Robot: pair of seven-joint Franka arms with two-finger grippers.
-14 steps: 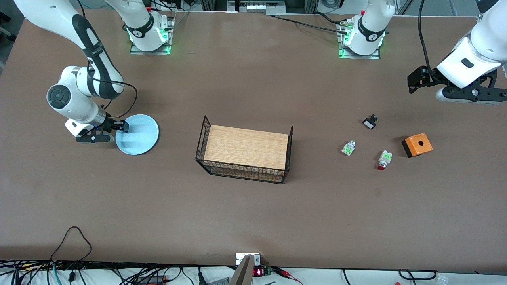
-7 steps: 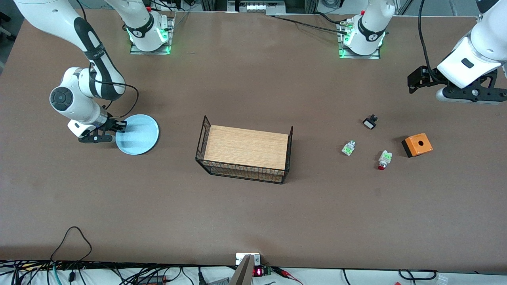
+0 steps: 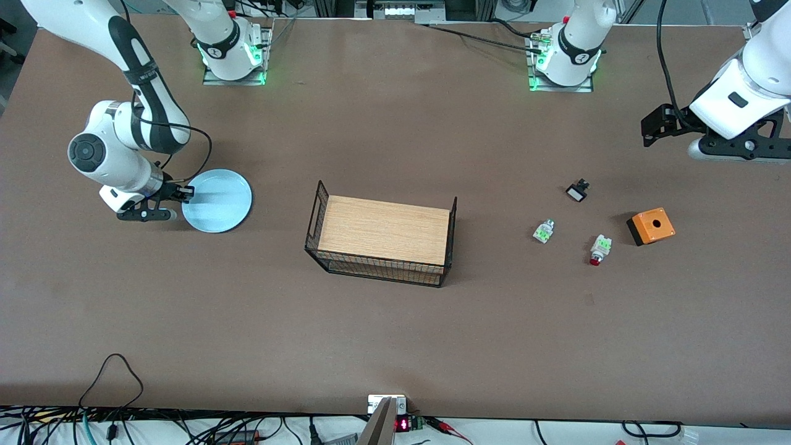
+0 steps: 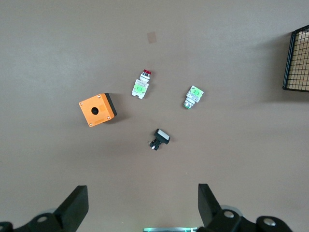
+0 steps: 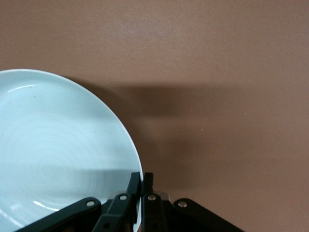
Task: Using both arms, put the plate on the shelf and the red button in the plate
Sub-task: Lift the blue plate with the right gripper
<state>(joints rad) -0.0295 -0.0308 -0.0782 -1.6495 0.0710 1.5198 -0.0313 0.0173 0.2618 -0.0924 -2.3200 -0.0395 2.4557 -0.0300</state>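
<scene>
I have the right claw [image 3: 183,194] clamped on the rim of the plate [image 3: 217,201], one finger on each face of the edge (the right wrist view shows this plainly), at the right arm's end of the surface [image 3: 395,334]. Whether the plate is clear of the surface I cannot tell. My left claw [image 4: 143,205] hangs with its fingers wide apart, holding nothing, over the left arm's end. The red button [image 3: 597,250] lies on the surface there, near the orange box [image 3: 651,226], with a white-and-green part [image 3: 543,232] and a black-and-white part [image 3: 577,191] close by. The wire basket [image 3: 381,241] with its wooden top sits mid-surface.
</scene>
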